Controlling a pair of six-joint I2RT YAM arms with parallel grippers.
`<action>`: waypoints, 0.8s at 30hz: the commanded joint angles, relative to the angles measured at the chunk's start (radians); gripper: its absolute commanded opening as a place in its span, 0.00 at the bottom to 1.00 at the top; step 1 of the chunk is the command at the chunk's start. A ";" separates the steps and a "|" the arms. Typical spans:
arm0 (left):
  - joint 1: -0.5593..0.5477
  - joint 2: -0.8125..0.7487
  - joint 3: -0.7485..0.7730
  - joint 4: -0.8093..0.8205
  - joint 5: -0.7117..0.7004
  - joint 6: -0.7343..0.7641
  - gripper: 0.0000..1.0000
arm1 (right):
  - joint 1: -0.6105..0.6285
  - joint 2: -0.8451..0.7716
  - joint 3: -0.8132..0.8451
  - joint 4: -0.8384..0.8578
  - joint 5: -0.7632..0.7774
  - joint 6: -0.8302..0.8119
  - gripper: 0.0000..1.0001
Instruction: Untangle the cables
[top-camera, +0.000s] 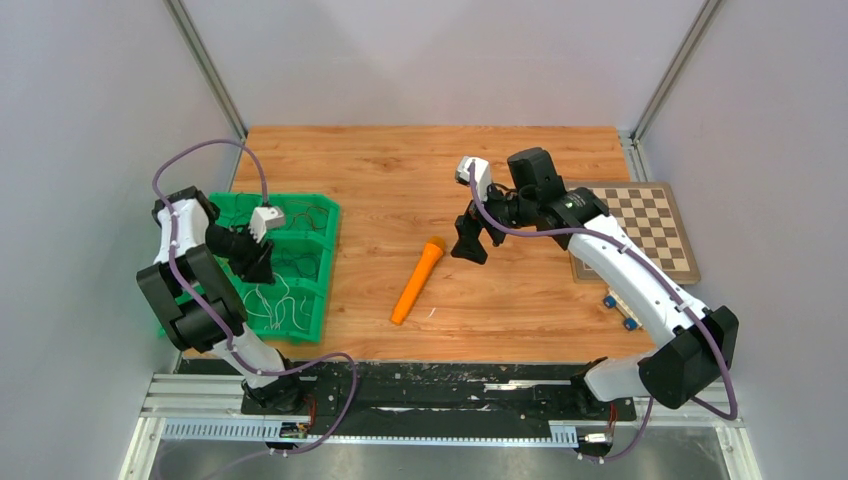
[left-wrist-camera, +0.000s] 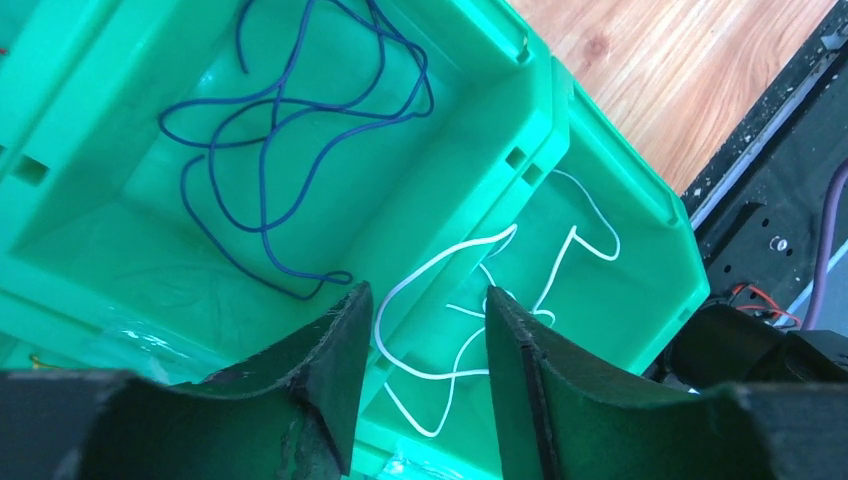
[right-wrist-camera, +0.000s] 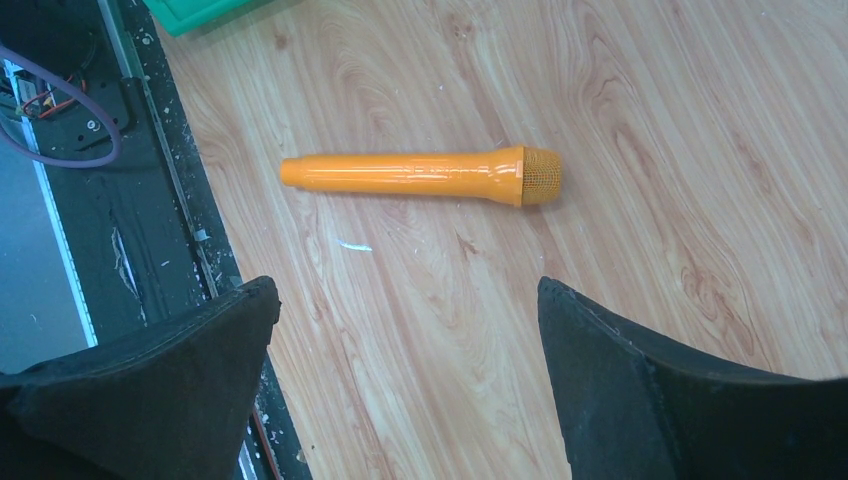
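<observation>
A wooden desk (top-camera: 520, 300) seen from above, with two robot arms bolted at its near edge. A green bin (top-camera: 330, 215), split into compartments, sits at the left. The thin, curly cables (top-camera: 275, 305) all lie inside it.

The left pincer (top-camera: 257, 266) hangs over the bin, its jaws partly open and gripping nothing. In its wrist view a white cable (left-wrist-camera: 445, 254) loops in the compartment directly below. One strand crosses the gap between the two fingers on a slant, and other loops spread to the right of them. A blue cable (left-wrist-camera: 263, 200) lies coiled in the next compartment, beyond a green wall, ahead and to the left of the pincer.

The right pincer (top-camera: 470, 250) hovers over bare wood mid-desk, jaws wide open and empty. An orange mic (top-camera: 418, 280) lies flat just beside it (not one of the cables). A chessboard (top-camera: 650, 225) rests at the far right.

The left arm is much nearer the cables. The right arm is well apart from the bin. A straight descent would likely put the left pincer's fingers either side of that slanting white strand.
</observation>
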 joint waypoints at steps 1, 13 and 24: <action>-0.007 -0.010 -0.025 0.026 -0.025 0.049 0.51 | -0.005 -0.024 0.004 0.006 -0.006 -0.009 1.00; -0.010 -0.214 -0.080 -0.046 -0.021 0.118 0.00 | -0.012 -0.029 -0.004 0.006 -0.005 -0.007 1.00; -0.010 -0.414 -0.463 0.324 -0.156 -0.035 0.00 | -0.013 -0.015 0.007 0.000 -0.011 0.002 1.00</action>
